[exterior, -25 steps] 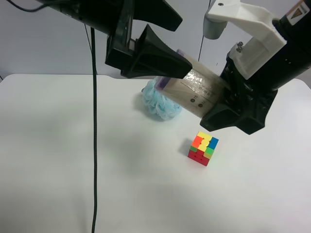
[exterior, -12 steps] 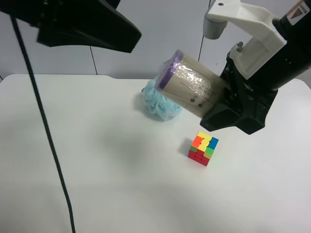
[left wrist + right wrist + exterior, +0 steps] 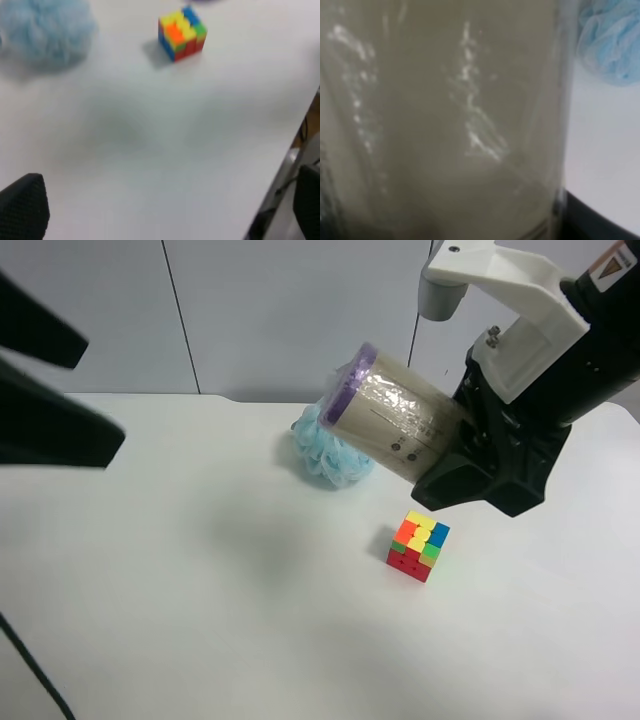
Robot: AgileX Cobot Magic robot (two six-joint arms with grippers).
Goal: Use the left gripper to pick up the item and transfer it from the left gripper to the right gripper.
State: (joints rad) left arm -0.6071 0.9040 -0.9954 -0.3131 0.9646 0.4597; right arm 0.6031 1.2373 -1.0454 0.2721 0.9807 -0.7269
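The item (image 3: pixel 392 425), a cream-labelled roll with a purple end, hangs tilted in the air above the white table (image 3: pixel 250 620). The right gripper (image 3: pixel 452 455), on the arm with white housing at the exterior high view's right, is shut on its lower end. The item's cream label fills the right wrist view (image 3: pixel 450 120). The all-black left gripper (image 3: pixel 100 392) is far off at that view's left edge, open and empty. In the left wrist view the left gripper (image 3: pixel 170 175) shows two spread black fingertips (image 3: pixel 25 202) with nothing between them.
A light-blue mesh bath puff (image 3: pixel 330 452) sits on the table behind and below the item; it also shows in the wrist views (image 3: pixel 47 30) (image 3: pixel 612 42). A multicoloured puzzle cube (image 3: pixel 419 545) (image 3: pixel 182 32) lies below the right gripper. The table edge (image 3: pixel 280 165) shows in the left wrist view.
The left gripper has let go of the item's purple end and pulled away to the exterior high view's left. The item stays held by the right gripper, unmoved.
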